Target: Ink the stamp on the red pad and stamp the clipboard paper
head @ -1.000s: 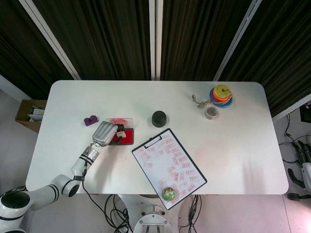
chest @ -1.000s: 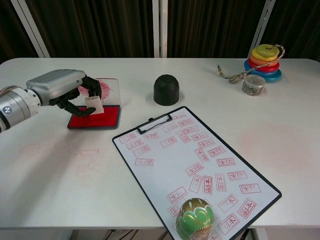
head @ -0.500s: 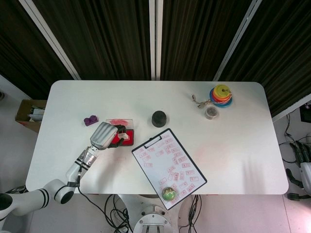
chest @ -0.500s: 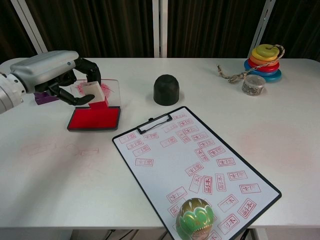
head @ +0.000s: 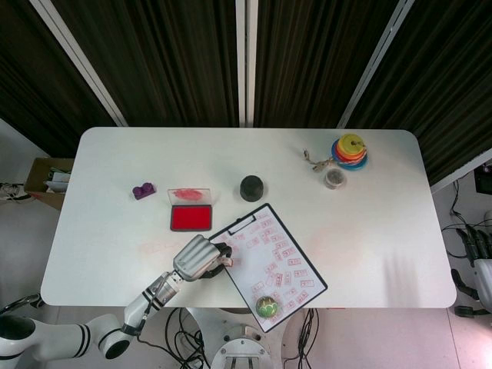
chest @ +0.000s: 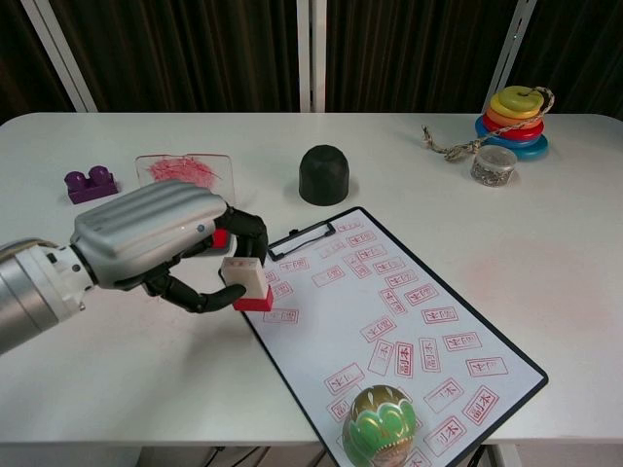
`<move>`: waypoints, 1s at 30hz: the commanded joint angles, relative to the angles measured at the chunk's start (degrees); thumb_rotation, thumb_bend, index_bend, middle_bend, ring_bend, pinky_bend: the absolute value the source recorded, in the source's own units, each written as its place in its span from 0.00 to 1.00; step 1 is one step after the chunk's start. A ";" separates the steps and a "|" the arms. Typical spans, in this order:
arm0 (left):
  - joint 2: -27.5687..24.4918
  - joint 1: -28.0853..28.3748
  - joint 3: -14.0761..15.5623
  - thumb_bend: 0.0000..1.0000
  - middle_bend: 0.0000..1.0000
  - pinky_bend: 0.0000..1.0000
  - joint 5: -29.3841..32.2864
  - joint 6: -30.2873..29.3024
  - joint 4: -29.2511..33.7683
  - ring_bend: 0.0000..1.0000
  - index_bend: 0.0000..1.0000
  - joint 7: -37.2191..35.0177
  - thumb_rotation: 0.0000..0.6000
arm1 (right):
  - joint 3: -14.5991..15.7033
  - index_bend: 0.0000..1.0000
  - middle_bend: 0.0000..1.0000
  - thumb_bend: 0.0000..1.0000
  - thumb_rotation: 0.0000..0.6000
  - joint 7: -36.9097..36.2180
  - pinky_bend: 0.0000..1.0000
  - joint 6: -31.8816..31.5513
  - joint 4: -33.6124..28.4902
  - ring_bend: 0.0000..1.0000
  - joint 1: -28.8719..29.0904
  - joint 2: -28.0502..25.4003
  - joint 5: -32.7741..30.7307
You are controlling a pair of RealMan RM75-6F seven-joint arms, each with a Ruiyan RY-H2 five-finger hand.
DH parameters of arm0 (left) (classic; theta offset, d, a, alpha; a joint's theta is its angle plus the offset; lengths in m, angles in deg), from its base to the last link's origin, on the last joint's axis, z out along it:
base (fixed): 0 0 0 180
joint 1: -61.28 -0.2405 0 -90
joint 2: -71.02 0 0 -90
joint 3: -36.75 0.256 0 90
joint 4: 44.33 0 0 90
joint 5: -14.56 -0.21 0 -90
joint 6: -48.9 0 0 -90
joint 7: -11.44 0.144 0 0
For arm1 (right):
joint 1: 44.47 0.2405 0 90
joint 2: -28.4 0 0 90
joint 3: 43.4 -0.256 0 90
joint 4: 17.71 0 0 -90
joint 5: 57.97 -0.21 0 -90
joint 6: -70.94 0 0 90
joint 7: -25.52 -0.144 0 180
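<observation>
My left hand (chest: 161, 243) (head: 200, 259) grips a small white stamp (chest: 246, 282) with a red inked base, held just over the left edge of the clipboard paper (chest: 389, 321) (head: 269, 257). The paper carries several red stamp marks. The red ink pad (head: 191, 218) lies open on the table behind the hand, its clear lid (chest: 187, 171) beside it; in the chest view the hand covers most of the pad. My right hand (head: 484, 265) hangs at the far right edge of the head view, off the table, and I cannot tell how its fingers lie.
A black dome (chest: 323, 174) stands behind the clipboard. A green and gold ornament (chest: 382, 428) sits on the clipboard's near corner. A purple brick (chest: 90, 183) is at the left, a ring stacker (chest: 516, 117) and small jar (chest: 493, 164) at the back right.
My left hand has lifted the stamp off the red pad and carried it right and toward me, to the left edge of the clipboard paper. The pad is now uncovered.
</observation>
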 commanded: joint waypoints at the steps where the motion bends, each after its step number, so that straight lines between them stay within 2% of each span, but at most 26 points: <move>1: 1.85 0.09 0.96 0.45 0.65 1.00 -1.87 -0.37 0.07 0.99 0.61 1.07 1.00 | -0.01 0.00 0.00 0.31 1.00 -0.35 0.00 0.08 0.44 0.00 -0.06 0.10 -0.13; 5: 3.95 0.11 0.98 0.45 0.65 1.00 -2.31 -0.02 -1.24 0.99 0.61 2.64 1.00 | -0.01 0.00 0.00 0.31 1.00 -0.85 0.00 0.09 0.95 0.00 -0.06 0.18 -0.11; 13: 6.77 0.79 -0.90 0.45 0.65 1.00 0.33 3.07 -4.04 0.99 0.61 5.95 1.00 | 0.03 0.00 0.00 0.31 1.00 -1.62 0.00 0.14 1.67 0.00 -0.19 0.31 -0.21; 30: 7.82 1.49 -1.36 0.45 0.65 1.00 1.36 4.59 -6.10 0.99 0.61 6.81 1.00 | -0.16 0.00 0.00 0.32 1.00 -2.16 0.00 0.44 2.28 0.00 -0.14 0.36 -0.48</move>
